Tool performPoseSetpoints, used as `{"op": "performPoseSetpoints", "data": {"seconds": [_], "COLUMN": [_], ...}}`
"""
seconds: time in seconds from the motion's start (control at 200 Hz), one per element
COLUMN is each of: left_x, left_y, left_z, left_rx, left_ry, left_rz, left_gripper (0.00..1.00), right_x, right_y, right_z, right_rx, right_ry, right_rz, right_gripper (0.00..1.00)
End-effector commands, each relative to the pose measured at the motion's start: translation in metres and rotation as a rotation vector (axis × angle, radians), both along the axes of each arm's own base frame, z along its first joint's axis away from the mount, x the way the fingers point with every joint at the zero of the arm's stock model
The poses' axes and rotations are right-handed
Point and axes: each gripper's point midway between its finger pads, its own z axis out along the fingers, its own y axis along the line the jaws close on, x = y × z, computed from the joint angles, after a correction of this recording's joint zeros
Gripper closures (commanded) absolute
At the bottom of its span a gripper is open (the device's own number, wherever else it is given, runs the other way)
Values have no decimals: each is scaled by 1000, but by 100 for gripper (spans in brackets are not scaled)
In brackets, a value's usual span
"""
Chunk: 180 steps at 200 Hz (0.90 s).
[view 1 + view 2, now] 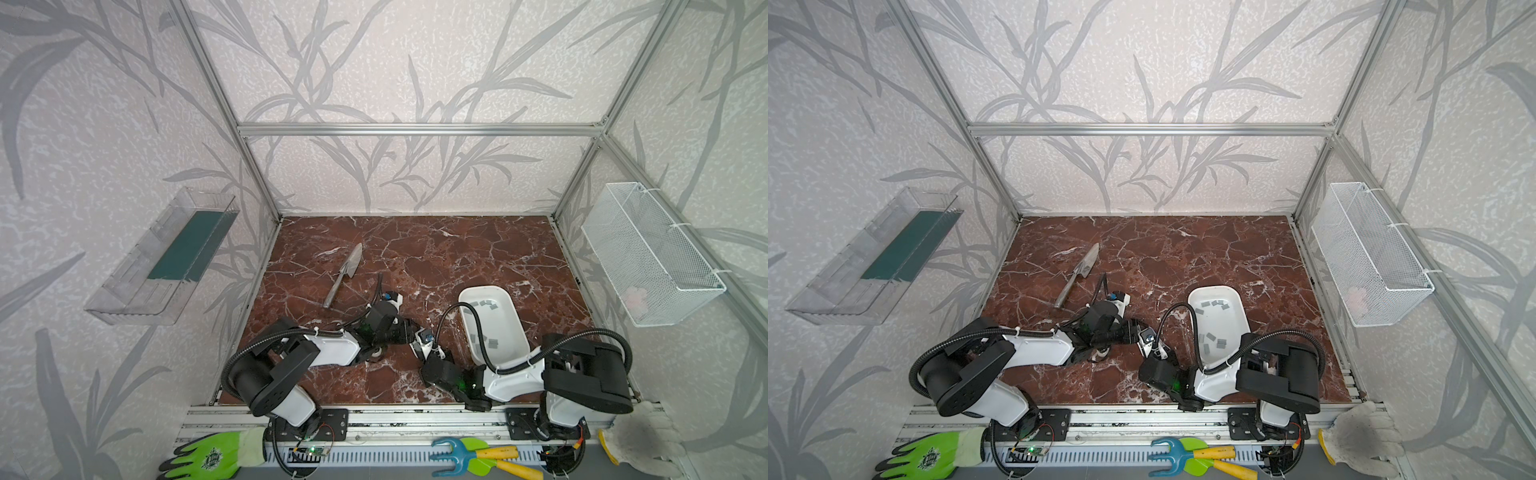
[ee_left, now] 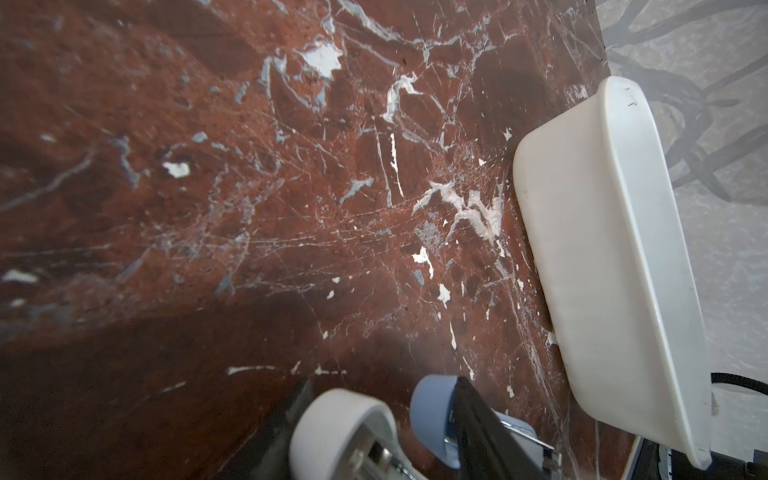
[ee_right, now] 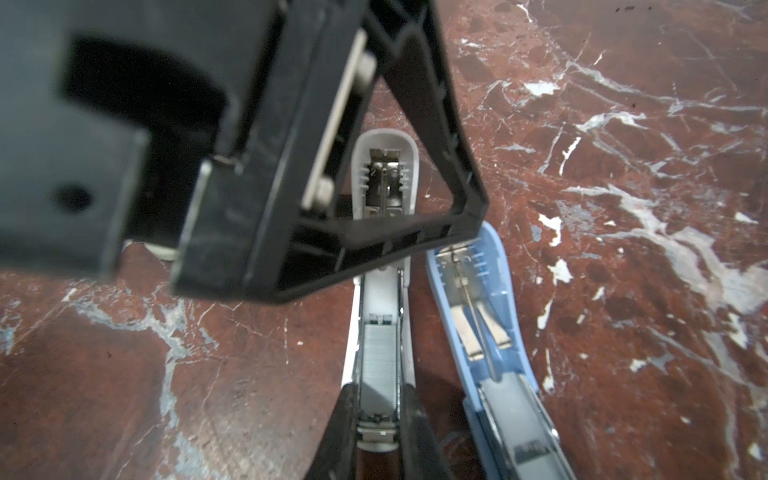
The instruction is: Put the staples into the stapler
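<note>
Overhead, in a top view, spare staples lie in the white tray. In the left wrist view, the left gripper straddles the lid of the white stapler; whether it grips, I cannot tell. In the right wrist view, the right gripper clamps the magazine, a strip seated inside. Best to fold the lid down squarely, base pinned.

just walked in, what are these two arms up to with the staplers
The right gripper is shut on the base of the white stapler, which is opened out flat with a strip of staples already in its channel. The left gripper is at that stapler's flipped-back top, jaws apart on either side of it. A blue stapler, also open, lies right beside it. More staple strips wait in the white tray.
</note>
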Motion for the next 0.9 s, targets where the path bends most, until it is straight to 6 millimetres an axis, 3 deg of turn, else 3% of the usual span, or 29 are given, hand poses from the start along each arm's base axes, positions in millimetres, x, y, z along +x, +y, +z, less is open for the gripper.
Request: {"op": "performPoseSetpoints", "data": {"seconds": [0.0,0.155,0.34,0.49,0.895], "left_x": [4,0,-3,-5,-15], "left_y": [-9,-13,-8,-7,-11], "left_z": [10,19,28,34,51], "left_rx": [-35,-59,-63,-70,-102], "left_ry": [-14,-26,-61,-75,-120], "left_rz": [-18,-47,-47,-53,-99], "left_gripper": [49,57,56,47,53], "right_x": [0,-1,0,0,1], "right_y": [-4,-4,-5,-5,-7], "right_z": [-5,-7,-6,-6,-7], "right_rx": [-10,-11,-10,-4,1], "right_ry": [-1,1,-2,-1,-6], "right_rz": [-6,-8,-15,-15,-25], "right_gripper": [91,91,91,92,92]}}
